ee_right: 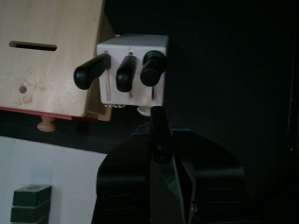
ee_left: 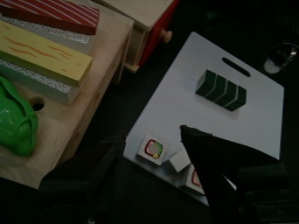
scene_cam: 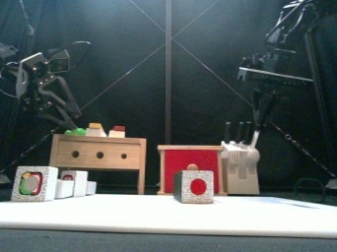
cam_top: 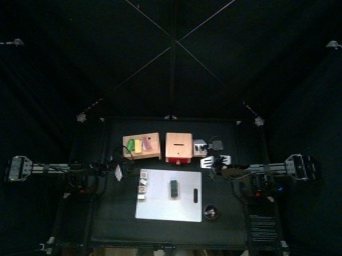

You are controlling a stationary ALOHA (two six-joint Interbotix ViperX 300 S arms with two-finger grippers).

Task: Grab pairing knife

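A white knife block [ee_right: 131, 74] stands beside the red box [ee_right: 47, 61]. Three black knife handles [ee_right: 124, 70] stick out of it, and I cannot tell which one is the pairing knife. In the front view the block [scene_cam: 241, 165] stands right of the red box, handles up. My right gripper [ee_right: 158, 131] hangs just short of the handles, its jaws partly open, with something dark between them. It hovers above the block [scene_cam: 258, 118]. My left gripper [ee_left: 146, 149] is open beside the white cutting board [ee_left: 251, 114], near the wooden crate [ee_left: 70, 105].
The wooden crate [cam_top: 138, 146] holds toy food. The red box [cam_top: 177, 147] and knife block [cam_top: 207, 152] stand in a row behind the cutting board [cam_top: 171, 195]. A dark green block [ee_left: 222, 87] lies on the board, with small picture blocks [scene_cam: 195, 185] nearby.
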